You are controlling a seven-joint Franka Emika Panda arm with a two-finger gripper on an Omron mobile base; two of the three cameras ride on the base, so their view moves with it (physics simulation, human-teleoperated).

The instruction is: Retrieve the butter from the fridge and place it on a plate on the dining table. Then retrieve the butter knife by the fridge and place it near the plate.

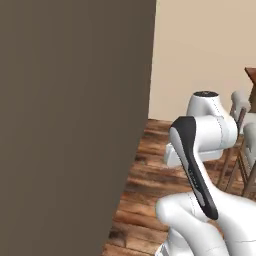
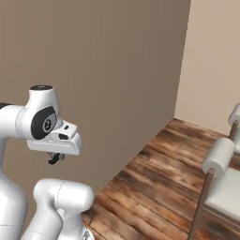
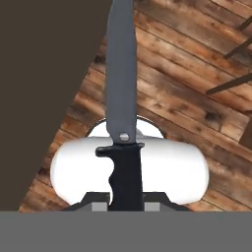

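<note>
The gripper (image 3: 125, 204) is clenched on the black handle of the butter knife (image 3: 121, 88), and the grey blade points straight away from the hand, over the wooden floor (image 3: 182, 98). In the right base view the gripper (image 2: 55, 158) hangs under the folded arm, close to a tall brown wall (image 2: 103, 70); the knife itself is too small to make out there. A cushioned stool (image 2: 220, 173) stands well apart from this wall, to its right, and one more stool (image 1: 240, 107) shows beside a corner of the reddish dining table (image 1: 250, 75).

I judge that the step in hand is to carry the knife to the table. The plate and the butter are not to be seen, so I cannot tell how they lie.

To do this well, the base should turn away from the wall toward the stools, with the arm kept folded so that the long blade does not strike the wall or a stool back. The grip should remain firm on the handle, because the blade reaches far out and could pivot. The knife should be lowered flat just beside the plate, not on it.
</note>
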